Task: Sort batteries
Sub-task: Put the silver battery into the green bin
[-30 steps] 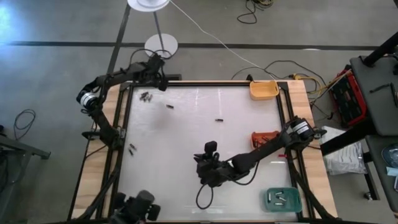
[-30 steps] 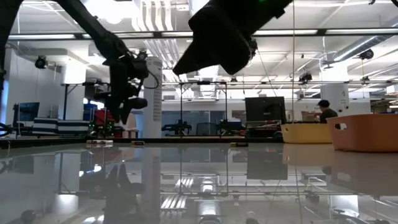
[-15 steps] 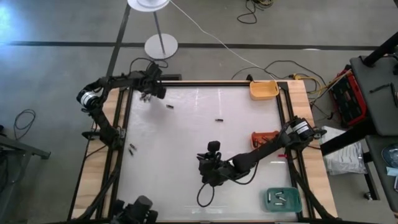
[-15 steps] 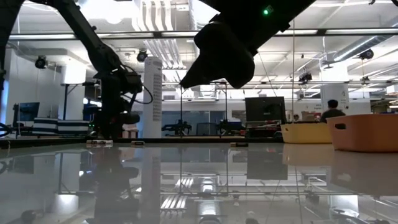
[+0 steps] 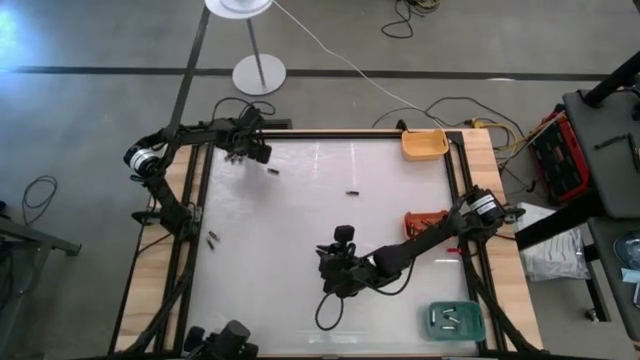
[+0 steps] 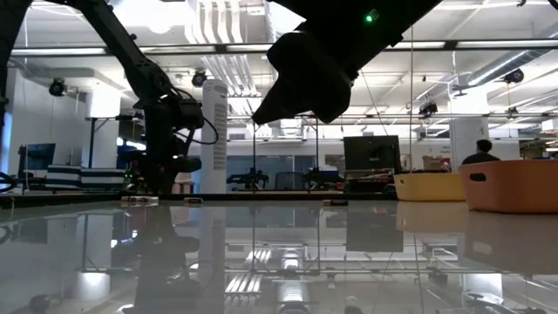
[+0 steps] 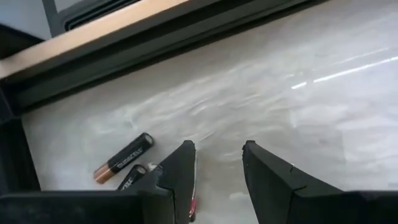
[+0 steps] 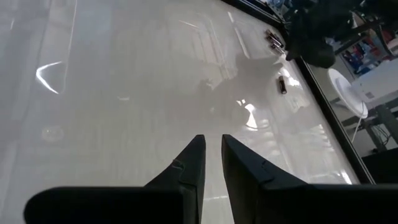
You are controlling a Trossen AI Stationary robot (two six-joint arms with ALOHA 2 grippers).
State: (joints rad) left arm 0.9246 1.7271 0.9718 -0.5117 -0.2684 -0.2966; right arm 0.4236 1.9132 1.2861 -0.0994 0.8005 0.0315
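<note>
Table surface (image 5: 300,220) is taken as the landmark; it is a pale sheet framed by a dark rail.

Three trays are set along the table's right edge: an orange tray (image 5: 424,144) at the far corner, a red tray (image 5: 424,222) at mid-edge, and a green tray (image 5: 452,319) at the near corner, in which a few silvery batteries are seen.

The left arm is extended over the table's far-left corner, with the left gripper (image 5: 252,152) lowered close to the surface. Its fingers (image 7: 180,168) are held apart, with nothing between them. The right gripper (image 5: 335,277) is raised over the table's middle, toward the near side. Its fingers (image 8: 186,165) are drawn nearly together, and nothing is seen clamped in them.

A small cluster of batteries (image 5: 235,156) is located in the table's far-left corner, just beside the left gripper. In the left wrist view, a copper-and-black battery (image 7: 123,158) lies just outside one finger, not in the gap, with its long axis slanted across the line of the fingers. A second cell is partly hidden by that finger.

Single batteries (image 5: 272,171) (image 5: 352,192) lie farther toward the table's centre, and two more (image 5: 212,238) near the left edge.

The left arm is judged nearer the cluster. A sideways shift toward the slanted cell would be required before closing.
</note>
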